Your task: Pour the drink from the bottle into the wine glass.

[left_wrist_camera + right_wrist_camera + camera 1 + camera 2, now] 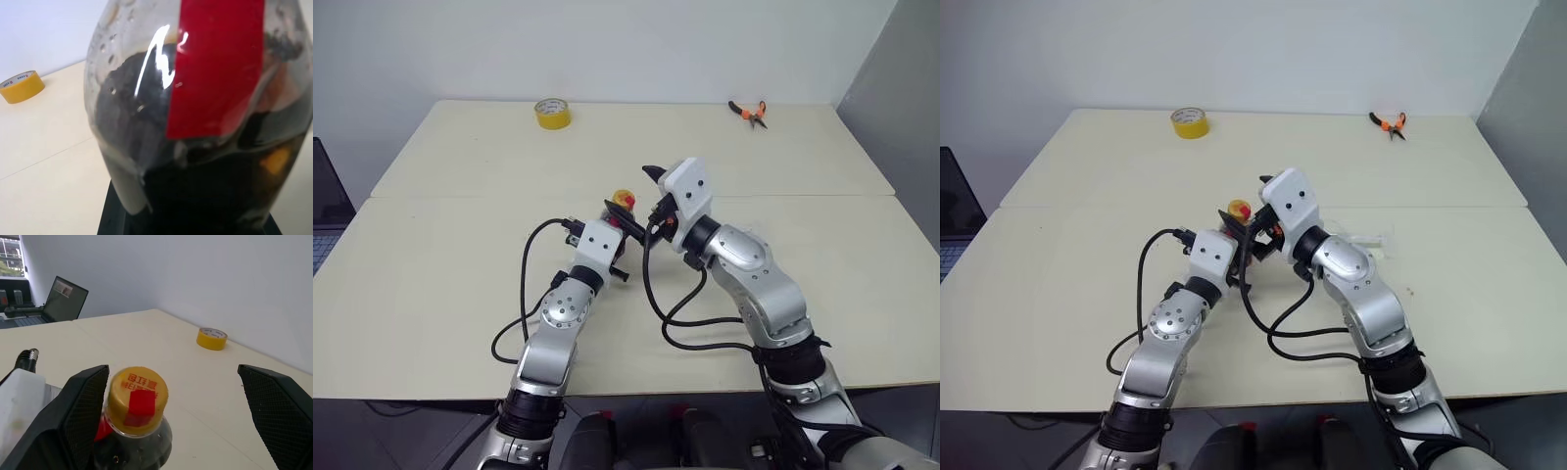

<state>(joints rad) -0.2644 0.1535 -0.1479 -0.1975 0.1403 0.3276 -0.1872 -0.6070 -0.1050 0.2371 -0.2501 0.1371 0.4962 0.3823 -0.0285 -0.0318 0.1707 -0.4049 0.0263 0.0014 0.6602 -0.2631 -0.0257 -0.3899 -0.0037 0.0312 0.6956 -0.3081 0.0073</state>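
Yellow-capped bottle upright, cap up, pinched in left gripper; right gripper jaws spread.

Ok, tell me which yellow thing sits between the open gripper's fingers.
The bottle's yellow cap, with the red sticker on top; the yellow tape roll lies far back on the table.

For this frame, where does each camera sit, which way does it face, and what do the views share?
Head views: from the robot's head, looking forward and down over the table; both arms show, meeting at the bottle.
Left wrist view: on the left arm, pressed up against the bottle and its dark drink; left pincer shut on it.
Right wrist view: on the right arm, above the bottle's yellow cap; right pincer open.
Shared: bottle and tape roll.
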